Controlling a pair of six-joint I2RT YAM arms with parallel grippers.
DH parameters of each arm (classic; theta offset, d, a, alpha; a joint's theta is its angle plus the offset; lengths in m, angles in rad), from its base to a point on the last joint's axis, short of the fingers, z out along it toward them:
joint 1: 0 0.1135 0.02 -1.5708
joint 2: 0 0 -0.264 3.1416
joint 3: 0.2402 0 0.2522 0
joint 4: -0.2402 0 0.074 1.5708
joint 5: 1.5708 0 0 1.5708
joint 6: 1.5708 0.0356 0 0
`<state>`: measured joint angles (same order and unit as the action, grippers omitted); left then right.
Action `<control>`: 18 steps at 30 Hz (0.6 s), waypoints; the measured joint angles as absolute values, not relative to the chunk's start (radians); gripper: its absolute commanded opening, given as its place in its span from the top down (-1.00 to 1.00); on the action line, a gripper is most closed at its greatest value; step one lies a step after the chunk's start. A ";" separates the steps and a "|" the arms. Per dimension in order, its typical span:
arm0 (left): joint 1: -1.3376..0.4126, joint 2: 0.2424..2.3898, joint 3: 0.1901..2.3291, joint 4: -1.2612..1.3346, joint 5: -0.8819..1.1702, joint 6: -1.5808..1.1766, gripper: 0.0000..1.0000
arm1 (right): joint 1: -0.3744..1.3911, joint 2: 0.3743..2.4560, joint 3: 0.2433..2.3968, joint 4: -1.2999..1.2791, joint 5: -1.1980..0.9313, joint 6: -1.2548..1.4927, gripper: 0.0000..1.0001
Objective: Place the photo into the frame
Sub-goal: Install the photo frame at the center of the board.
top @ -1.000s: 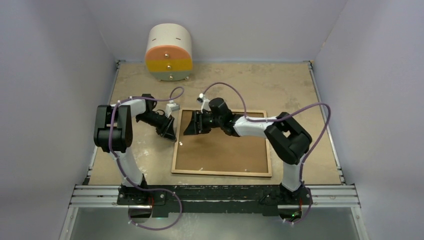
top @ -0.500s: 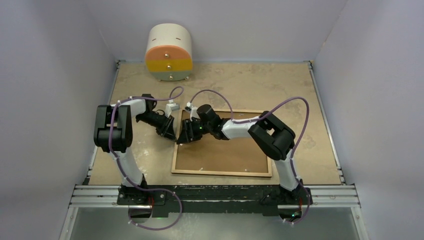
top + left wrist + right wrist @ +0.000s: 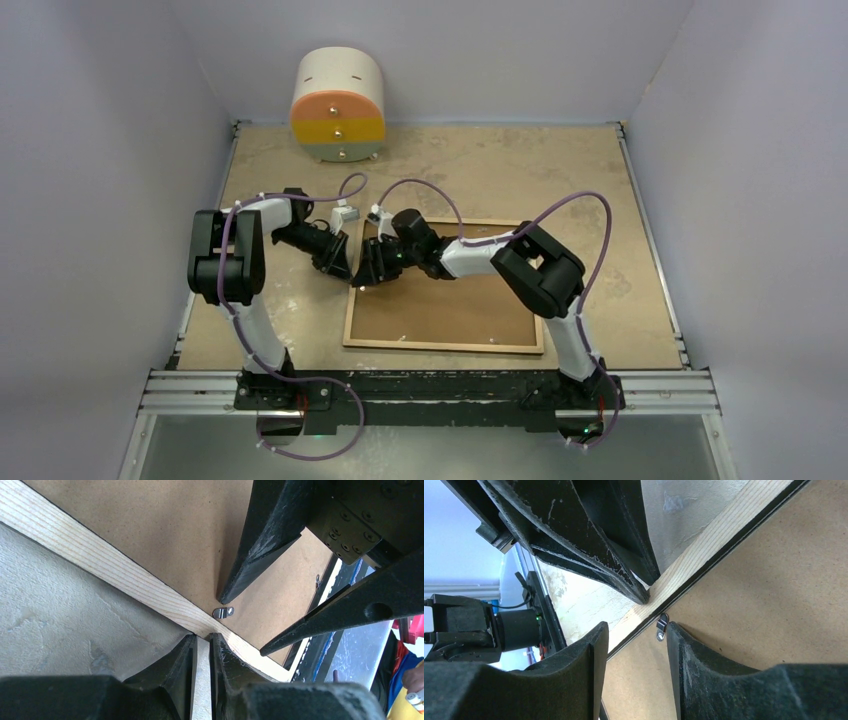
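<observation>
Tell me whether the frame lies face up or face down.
Face down: the frame shows its light-wood back, with the backing board and a clip facing up.

Left end effector [image 3: 202, 639] pinched narrow, low; right end effector [image 3: 636, 630] half-spread, pointed toward it.

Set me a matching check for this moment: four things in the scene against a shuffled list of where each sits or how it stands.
Things:
1. left gripper
2. right gripper
3. metal clip
4. drawer unit

Places or states:
A. at the far end of the table
B. open, above the backing board
C. nearly closed, tips on the frame's light wooden rail
D. at the board's edge, right beside the rail

Pairs: 1-C, 2-B, 3-D, 4-A
</observation>
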<state>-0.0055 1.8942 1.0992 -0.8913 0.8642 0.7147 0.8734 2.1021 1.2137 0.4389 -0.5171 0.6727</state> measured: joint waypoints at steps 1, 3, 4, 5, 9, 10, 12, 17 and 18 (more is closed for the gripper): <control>-0.006 1.894 1.099 -0.891 0.864 0.715 0.67 | 0.875 2.103 1.214 0.442 -0.517 0.673 0.04; -0.006 1.894 1.099 -0.892 0.864 0.715 0.67 | 0.878 2.105 1.214 0.448 -0.518 0.673 0.05; -0.006 1.894 1.099 -0.892 0.864 0.715 0.67 | 0.879 2.107 1.215 0.450 -0.519 0.673 0.06; -0.006 1.894 1.100 -0.892 0.864 0.715 0.68 | 0.879 2.109 1.216 0.452 -0.520 0.673 0.07; -0.006 1.894 1.099 -0.892 0.863 0.715 0.69 | 0.880 2.128 1.232 0.460 -0.534 0.673 0.11; -0.006 1.894 1.099 -0.892 0.863 0.715 0.69 | 0.880 2.131 1.233 0.463 -0.539 0.673 0.12; -0.006 1.894 1.100 -0.893 0.863 0.715 0.70 | 0.880 2.137 1.236 0.469 -0.546 0.675 0.14; -0.005 1.894 1.100 -0.894 0.863 0.715 0.70 | 0.880 2.142 1.242 0.469 -0.554 0.675 0.16; -0.005 1.894 1.100 -0.894 0.863 0.715 0.71 | 0.880 2.142 1.242 0.469 -0.554 0.675 0.16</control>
